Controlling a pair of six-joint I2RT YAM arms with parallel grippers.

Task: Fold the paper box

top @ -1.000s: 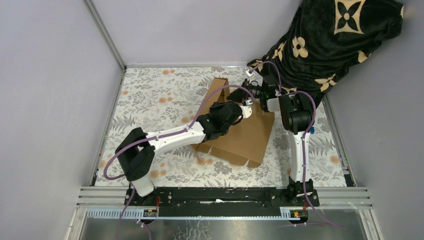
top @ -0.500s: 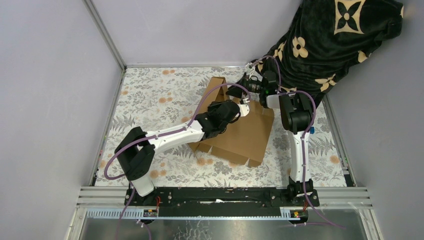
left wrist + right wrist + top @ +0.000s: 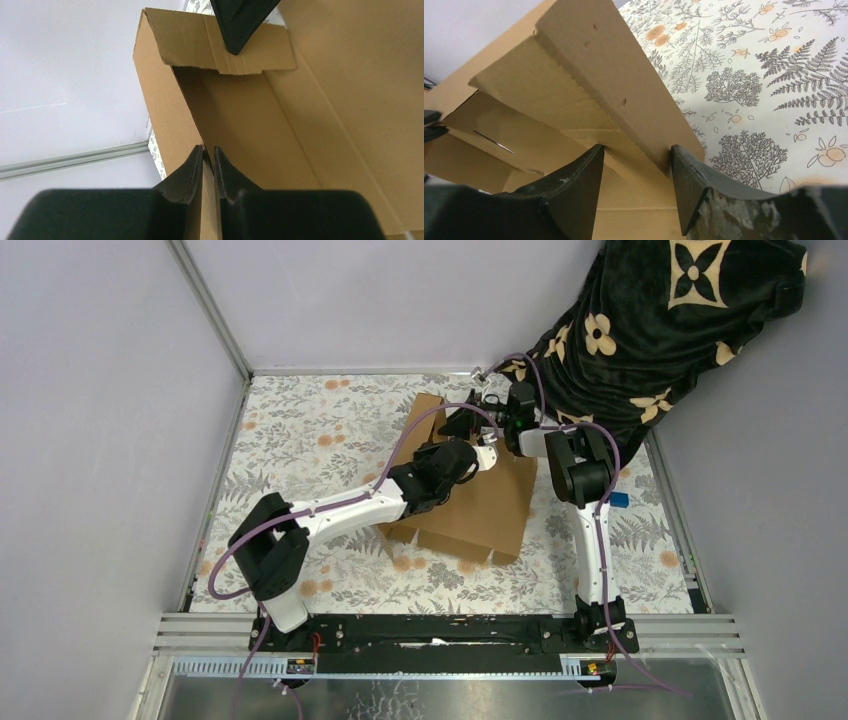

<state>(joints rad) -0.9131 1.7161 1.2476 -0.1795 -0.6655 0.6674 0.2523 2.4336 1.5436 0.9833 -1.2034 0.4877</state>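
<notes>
my left gripper (image 3: 209, 150) is pinched almost shut on the thin top edge of a raised side wall (image 3: 160, 115) of the paper box (image 3: 480, 505), one pad on each face of the cardboard. my right gripper (image 3: 635, 150) stands open, its two fingers (image 3: 574, 190) straddling the end flap (image 3: 599, 75) at the far end of that wall; i cannot tell whether either pad presses on it. the box lies in the middle of the floral tablecloth (image 3: 310, 430), its broad panel flat and its far left wall standing up between my two wrists. a small blue object (image 3: 619, 499) lies just right of my right arm, and a dark patterned cloth (image 3: 660, 330) is heaped in the far right corner.
</notes>
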